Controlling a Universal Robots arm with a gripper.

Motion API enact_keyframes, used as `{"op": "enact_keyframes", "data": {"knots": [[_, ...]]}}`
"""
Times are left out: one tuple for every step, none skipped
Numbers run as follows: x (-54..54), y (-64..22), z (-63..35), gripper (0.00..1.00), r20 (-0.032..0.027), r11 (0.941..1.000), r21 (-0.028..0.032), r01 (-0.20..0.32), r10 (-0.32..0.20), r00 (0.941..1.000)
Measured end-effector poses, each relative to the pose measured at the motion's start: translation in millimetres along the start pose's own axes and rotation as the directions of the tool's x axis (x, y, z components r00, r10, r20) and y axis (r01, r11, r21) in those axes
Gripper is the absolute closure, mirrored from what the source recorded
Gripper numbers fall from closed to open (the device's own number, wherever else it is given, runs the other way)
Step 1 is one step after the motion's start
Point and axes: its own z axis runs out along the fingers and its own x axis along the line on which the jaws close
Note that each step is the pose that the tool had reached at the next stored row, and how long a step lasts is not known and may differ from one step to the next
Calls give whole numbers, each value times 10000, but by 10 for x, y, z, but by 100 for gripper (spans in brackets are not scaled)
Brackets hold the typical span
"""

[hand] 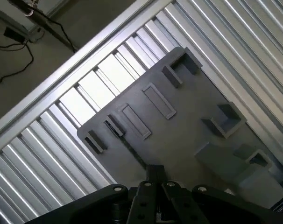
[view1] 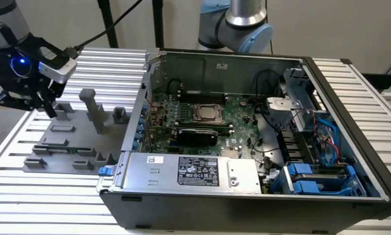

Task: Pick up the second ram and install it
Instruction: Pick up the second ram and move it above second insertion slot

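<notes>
Gripper (view1: 50, 109) hovers over far-left corner (exterior view) of grey fixture tray (view1: 78, 139) on slatted table (view1: 45, 196); tips pressed together, nothing pinched. Second ram (view1: 59, 148) lies in its tray holder, near-left part, apart from gripper. Open PC case (view1: 247, 198) just beside tray, on exterior view's right.

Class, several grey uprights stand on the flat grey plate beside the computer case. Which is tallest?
The square grey plastic pillar on the flat grey plate; it towers over the low grey blocks around it.
</notes>
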Motion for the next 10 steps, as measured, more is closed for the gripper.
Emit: {"op": "enact_keyframes", "data": {"knots": [[0,0,7,100,-8,9998,-1,181,-181,9998],[0,-1,15,100,-17,9993,-2,367,-367,9993],[0,-1,23,100,-24,9985,-3,544,-544,9985],[0,-1,30,100,-32,9974,-4,724,-724,9974],[0,-1,37,100,-40,9959,-5,902,-902,9959],[0,-2,44,100,-48,9941,-7,1082,-1082,9941],[0,-2,51,100,-56,9920,-9,1260,-1260,9920],[0,-3,57,100,-65,9896,-9,1438,-1438,9896],[0,-3,62,100,-76,9867,-10,1627,-1627,9867],[0,-3,68,100,-86,9836,-10,1803,-1803,9836]]}}
